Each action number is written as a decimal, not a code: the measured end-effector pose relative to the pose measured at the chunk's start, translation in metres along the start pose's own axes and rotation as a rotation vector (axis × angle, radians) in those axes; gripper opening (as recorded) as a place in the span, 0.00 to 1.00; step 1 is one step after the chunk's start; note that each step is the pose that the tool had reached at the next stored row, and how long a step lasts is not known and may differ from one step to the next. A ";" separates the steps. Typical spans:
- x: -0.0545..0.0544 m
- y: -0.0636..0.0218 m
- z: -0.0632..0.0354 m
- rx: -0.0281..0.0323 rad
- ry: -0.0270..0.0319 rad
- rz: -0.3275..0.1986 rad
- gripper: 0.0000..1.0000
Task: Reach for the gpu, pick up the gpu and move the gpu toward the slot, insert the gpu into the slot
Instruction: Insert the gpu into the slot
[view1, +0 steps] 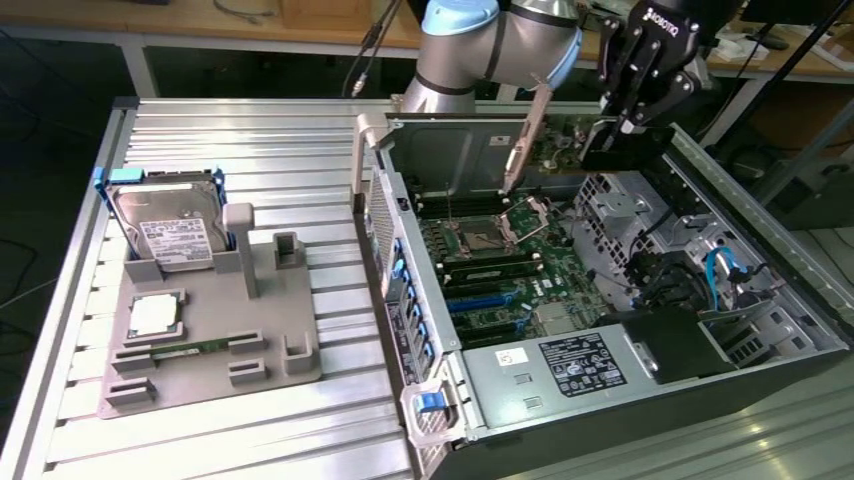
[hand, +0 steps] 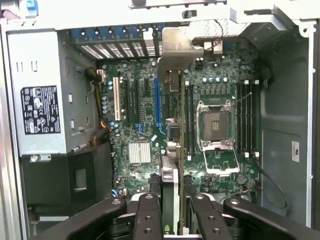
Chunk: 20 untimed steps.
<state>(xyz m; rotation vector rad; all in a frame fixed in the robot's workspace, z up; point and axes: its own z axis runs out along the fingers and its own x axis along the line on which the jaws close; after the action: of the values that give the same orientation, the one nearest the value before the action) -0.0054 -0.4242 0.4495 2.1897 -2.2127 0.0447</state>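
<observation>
Exterior view: a black gripper (view1: 617, 140) on a grey and blue robot arm (view1: 487, 40) hangs over an open computer case (view1: 667, 420), which lies on its side on a ribbed metal table (view1: 227, 130). Its fingers are closed onto the gpu (view1: 561, 135), a green card with a long silver bracket (view1: 523, 140). The card is held in the air above the motherboard (view1: 494, 250), not seated in any slot. Toward the exterior view's left, a grey holder (view1: 267, 345) carries a hard drive (view1: 167, 225) and a memory stick (view1: 180, 350). Wrist view: two black fingers (hand: 147, 215) pinch the card edge-on, above the board and near a long blue slot (hand: 157, 102).
</observation>
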 end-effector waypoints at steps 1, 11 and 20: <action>0.000 0.0000 0.0002 0.0006 0.0000 -0.015 0.27; 0.000 0.0002 0.0065 0.0029 -0.0012 -0.070 0.27; 0.000 -0.0001 0.0175 0.0019 -0.0040 -0.067 0.27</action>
<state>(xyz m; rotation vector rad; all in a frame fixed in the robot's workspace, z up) -0.0053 -0.4253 0.4320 2.2649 -2.1404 0.0410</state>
